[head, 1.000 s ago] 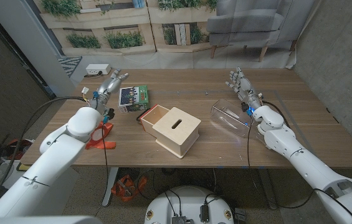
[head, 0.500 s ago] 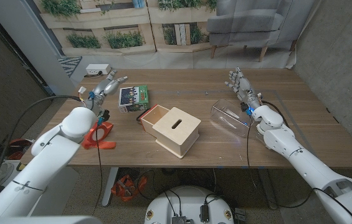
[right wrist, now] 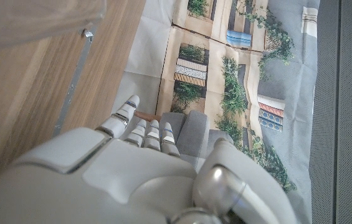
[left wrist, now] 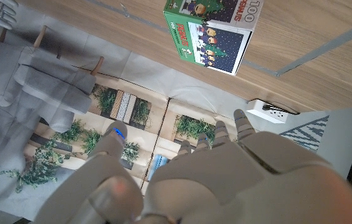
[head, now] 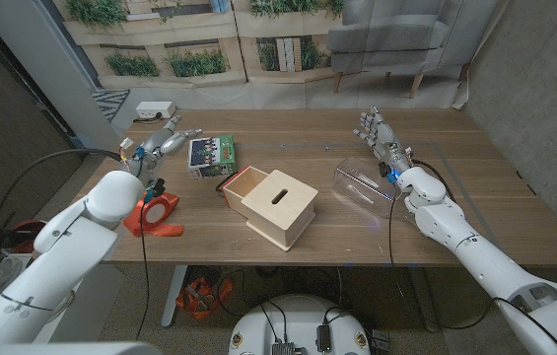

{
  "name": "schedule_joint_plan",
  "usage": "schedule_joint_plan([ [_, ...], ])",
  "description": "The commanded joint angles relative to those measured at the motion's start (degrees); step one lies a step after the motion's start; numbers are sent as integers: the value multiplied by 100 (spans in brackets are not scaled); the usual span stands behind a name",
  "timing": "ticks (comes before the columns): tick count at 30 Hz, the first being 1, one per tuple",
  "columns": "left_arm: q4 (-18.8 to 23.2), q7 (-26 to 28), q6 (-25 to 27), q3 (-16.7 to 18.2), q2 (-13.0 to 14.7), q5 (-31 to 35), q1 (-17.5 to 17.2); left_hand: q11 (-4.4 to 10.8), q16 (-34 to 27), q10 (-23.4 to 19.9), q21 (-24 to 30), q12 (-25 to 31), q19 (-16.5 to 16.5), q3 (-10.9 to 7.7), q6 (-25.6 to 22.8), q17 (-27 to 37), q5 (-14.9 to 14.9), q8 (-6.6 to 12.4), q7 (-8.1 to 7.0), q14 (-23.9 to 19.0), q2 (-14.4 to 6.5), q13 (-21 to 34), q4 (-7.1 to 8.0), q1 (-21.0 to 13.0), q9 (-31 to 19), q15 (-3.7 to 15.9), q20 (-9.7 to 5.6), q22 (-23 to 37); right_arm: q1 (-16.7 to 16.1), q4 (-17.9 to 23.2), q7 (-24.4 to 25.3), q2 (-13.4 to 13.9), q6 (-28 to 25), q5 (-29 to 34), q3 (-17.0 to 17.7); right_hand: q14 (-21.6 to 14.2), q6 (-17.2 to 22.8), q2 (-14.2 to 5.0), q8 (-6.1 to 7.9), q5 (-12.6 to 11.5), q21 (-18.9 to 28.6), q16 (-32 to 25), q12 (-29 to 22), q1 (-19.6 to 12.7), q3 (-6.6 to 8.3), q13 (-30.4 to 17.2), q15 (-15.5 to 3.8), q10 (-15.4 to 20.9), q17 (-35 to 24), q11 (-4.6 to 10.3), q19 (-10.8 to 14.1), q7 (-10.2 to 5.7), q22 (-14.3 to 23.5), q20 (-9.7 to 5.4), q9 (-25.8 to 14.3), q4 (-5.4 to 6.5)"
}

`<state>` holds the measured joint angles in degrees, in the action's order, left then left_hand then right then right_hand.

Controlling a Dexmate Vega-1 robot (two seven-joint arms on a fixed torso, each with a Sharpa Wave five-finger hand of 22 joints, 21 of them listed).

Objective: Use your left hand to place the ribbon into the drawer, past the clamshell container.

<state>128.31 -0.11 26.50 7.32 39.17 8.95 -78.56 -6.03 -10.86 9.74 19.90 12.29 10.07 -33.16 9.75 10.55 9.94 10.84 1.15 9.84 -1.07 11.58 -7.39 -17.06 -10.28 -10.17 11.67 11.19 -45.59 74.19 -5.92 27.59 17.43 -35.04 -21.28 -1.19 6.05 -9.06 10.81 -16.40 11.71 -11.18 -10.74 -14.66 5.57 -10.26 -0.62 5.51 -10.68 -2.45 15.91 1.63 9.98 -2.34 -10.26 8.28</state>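
We are holding our left hand [head: 163, 141] near the table's [head: 475, 187] far left corner, fingers apart and gripping nothing. The ribbon [head: 157, 210], an orange-red spool, is lying nearer the front edge, well apart from that hand. The wooden drawer box [head: 270, 205] is sitting mid-table, the clear clamshell container [head: 365, 184] beside it. Our right hand [head: 380, 133] is standing empty, fingers spread.

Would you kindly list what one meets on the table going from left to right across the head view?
Left robot hand → orange ribbon dispenser → green picture box → light wooden drawer box → clear plastic clamshell container → right robot hand.
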Motion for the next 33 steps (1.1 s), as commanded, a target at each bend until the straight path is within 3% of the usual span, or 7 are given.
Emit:
schedule_joint_plan([
  [1,290,-445,335,166,87,501,-228,-97,-35,366,2,6,112,-6,274,30,41,1,113,195,51,17,-81,-116,-25,-86,56,16,-50,62,43,-11,-20,14,-22,-70,71,-3,20,19,-2,13,-27,38,32,-28,-5,46,-4,5,67,-17,10,12,-27,20],
  [7,436,-653,493,269,72,731,-350,-175,-94,349,20,32,-14,-5,312,41,66,29,237,35,88,36,-186,-308,-33,-107,57,23,-12,18,10,-39,-14,31,-56,-73,74,-2,20,20,-3,13,-27,44,38,-28,-7,50,-4,2,69,-16,10,11,-28,19],
  [10,462,-698,478,320,22,825,-403,-222,-227,120,89,142,-288,-6,205,60,82,103,312,-370,123,63,-253,-596,-37,-13,64,41,11,-8,-4,-59,-8,38,-71,-73,74,-2,20,21,-3,14,-28,46,40,-28,-6,52,-3,8,69,-17,10,10,-28,19],
  [13,490,-763,516,333,14,946,-428,-241,-238,49,106,174,-367,-17,139,67,81,132,357,-431,115,74,-261,-706,-38,-29,65,43,27,-24,-12,-68,-12,48,-83,-74,71,-2,18,21,-4,14,-27,48,42,-28,-6,51,-3,6,69,-16,10,8,-28,18],
  [18,555,-1075,603,387,128,1082,-460,-328,-173,138,110,145,-445,-41,218,78,86,105,461,-319,98,94,-274,-903,-41,-121,64,40,58,-66,-23,-99,-5,62,-103,-74,73,-2,18,22,-3,15,-27,51,47,-28,-5,53,-3,3,74,-18,10,6,-28,17],
  [22,578,-1385,672,442,231,1133,-467,-427,-42,393,28,69,-389,-70,472,95,92,43,547,15,59,132,-269,-1271,-48,-167,70,26,85,-88,-29,-115,11,91,-121,-71,73,-3,18,23,-4,17,-26,54,51,-28,-4,52,-3,3,72,-18,10,6,-28,16],
  [33,604,-2063,964,519,408,1276,-450,-530,3,531,-50,44,-286,-50,582,105,99,43,629,220,64,160,-259,-1478,-53,-196,74,25,134,-63,-20,-104,10,178,-159,-77,73,1,16,25,-4,16,-26,61,61,-28,0,56,-2,12,77,-20,10,6,-27,11],
])
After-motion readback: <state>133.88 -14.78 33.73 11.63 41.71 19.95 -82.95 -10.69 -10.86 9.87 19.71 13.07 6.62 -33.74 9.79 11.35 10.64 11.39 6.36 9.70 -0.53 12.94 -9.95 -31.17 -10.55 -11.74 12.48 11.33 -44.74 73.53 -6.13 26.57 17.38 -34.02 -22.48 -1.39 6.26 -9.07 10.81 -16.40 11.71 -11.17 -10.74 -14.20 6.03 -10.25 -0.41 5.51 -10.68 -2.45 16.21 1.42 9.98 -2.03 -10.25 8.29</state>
